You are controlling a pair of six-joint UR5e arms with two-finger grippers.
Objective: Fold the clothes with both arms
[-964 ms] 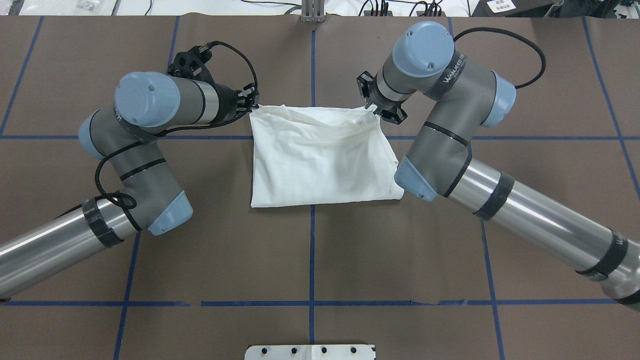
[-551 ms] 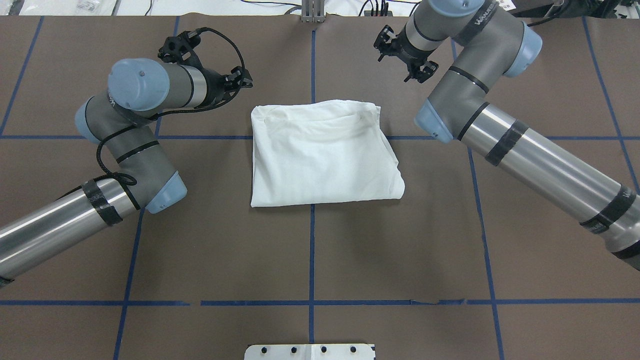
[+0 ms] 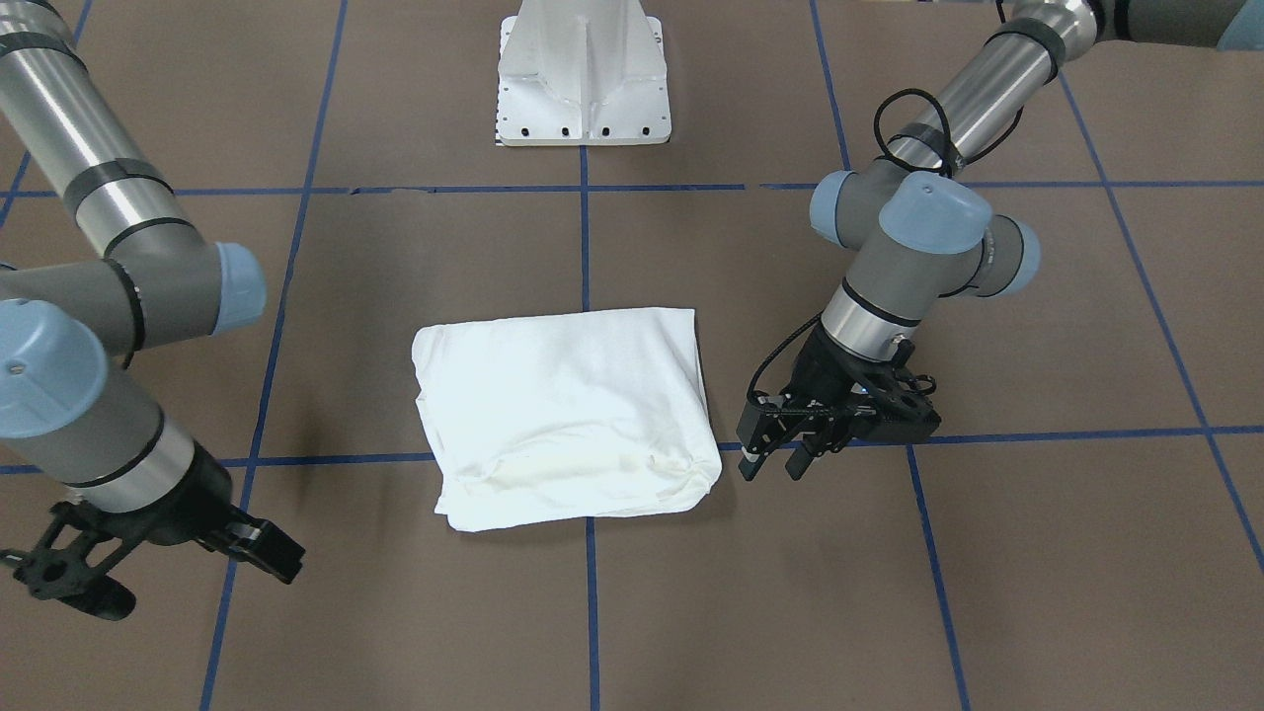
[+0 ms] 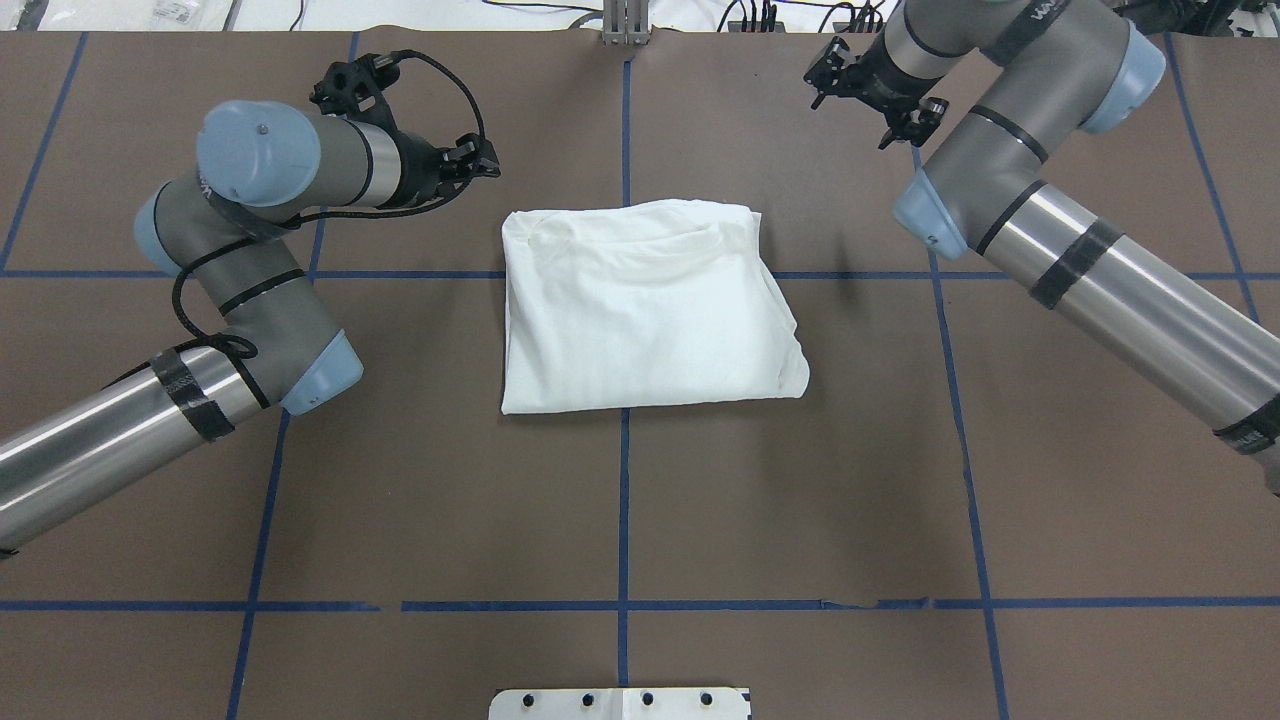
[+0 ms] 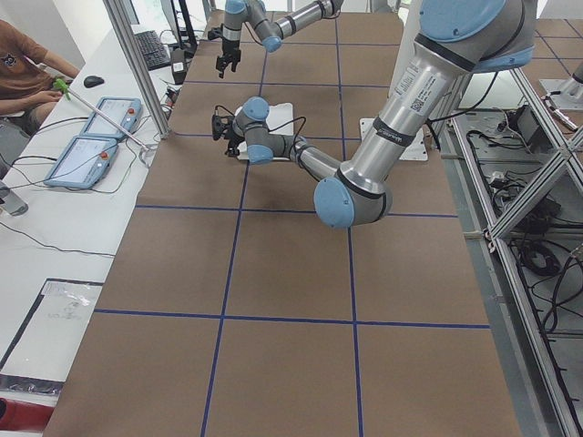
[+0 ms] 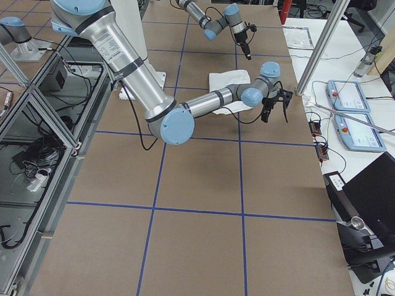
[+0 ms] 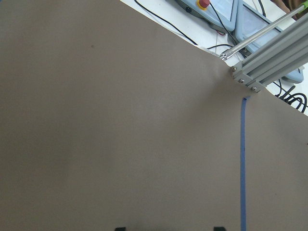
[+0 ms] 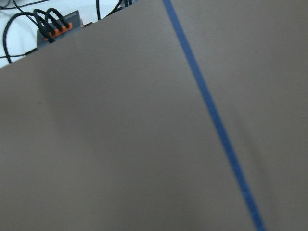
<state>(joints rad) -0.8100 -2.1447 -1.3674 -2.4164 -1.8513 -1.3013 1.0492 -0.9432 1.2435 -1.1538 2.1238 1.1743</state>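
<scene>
The white shirt [image 4: 640,300] lies folded into a rough rectangle on the brown table, a folded edge on the far side; it also shows in the front view [image 3: 563,415]. My left gripper [image 4: 488,160] hovers open just off the shirt's far left corner, holding nothing; the front view shows its two fingers spread [image 3: 768,464]. The left wrist view shows mostly bare table with two fingertips [image 7: 120,229] wide apart at the bottom edge. My right gripper [image 4: 828,72] is raised near the table's far edge, well away from the shirt's far right corner, open and empty [image 3: 269,555].
Blue tape lines [image 4: 624,500] divide the brown table cover. The white pedestal base [image 3: 583,89] stands on the robot's side. An aluminium post [image 7: 269,53], cables and teach pendants [image 6: 349,95] lie past the far edge, where a person [image 5: 23,64] sits.
Both grippers let go of the shirt's far corners, and the edge dropped flat. The right arm lifted and swung out to the far right. The left gripper drew back slightly left.
</scene>
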